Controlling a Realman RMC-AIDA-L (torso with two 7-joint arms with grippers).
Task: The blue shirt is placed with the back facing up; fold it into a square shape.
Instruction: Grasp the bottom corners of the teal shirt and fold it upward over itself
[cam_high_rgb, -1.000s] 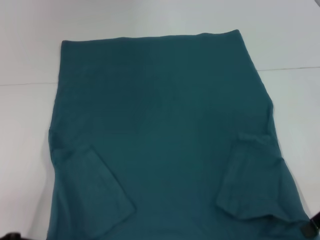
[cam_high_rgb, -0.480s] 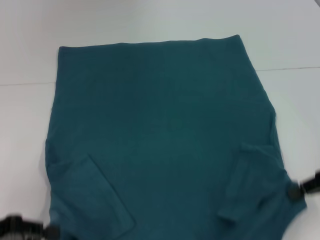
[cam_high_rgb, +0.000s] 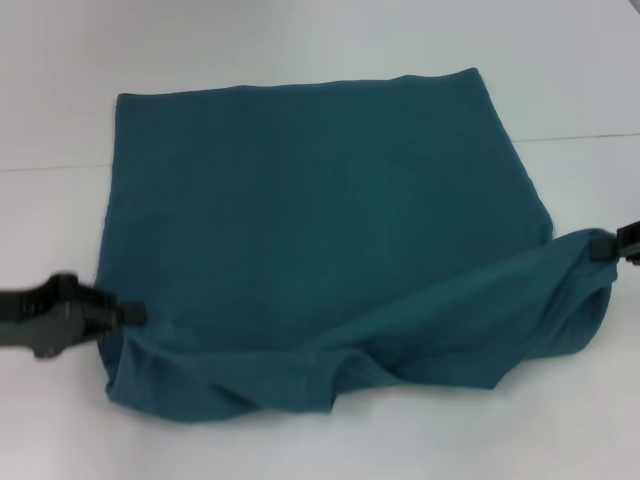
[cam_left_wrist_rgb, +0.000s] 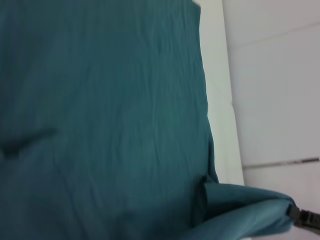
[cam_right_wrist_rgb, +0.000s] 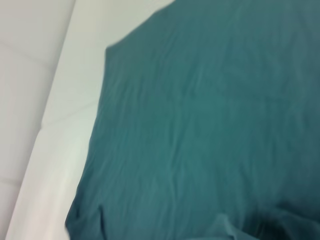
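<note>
The blue shirt (cam_high_rgb: 320, 210) lies flat on the white table, plain teal side up; no lettering shows. Its near part is lifted and folded over toward the far side, sagging in the middle. My left gripper (cam_high_rgb: 132, 314) is shut on the shirt's near left corner. My right gripper (cam_high_rgb: 600, 246) is shut on the near right corner and holds it higher. The shirt fills the left wrist view (cam_left_wrist_rgb: 100, 120), where the right gripper (cam_left_wrist_rgb: 302, 218) shows at the lifted corner. The shirt also fills the right wrist view (cam_right_wrist_rgb: 215, 130).
The white table (cam_high_rgb: 300, 40) runs past the shirt on all sides, with a thin seam (cam_high_rgb: 590, 137) across it behind the shirt's middle. In the wrist views the table's edge (cam_right_wrist_rgb: 55, 125) runs beside the shirt.
Both grippers came in from the near corners, took hold of the shirt's near edge and lifted it toward the far side. The folded sleeves are now hidden under the raised fold.
</note>
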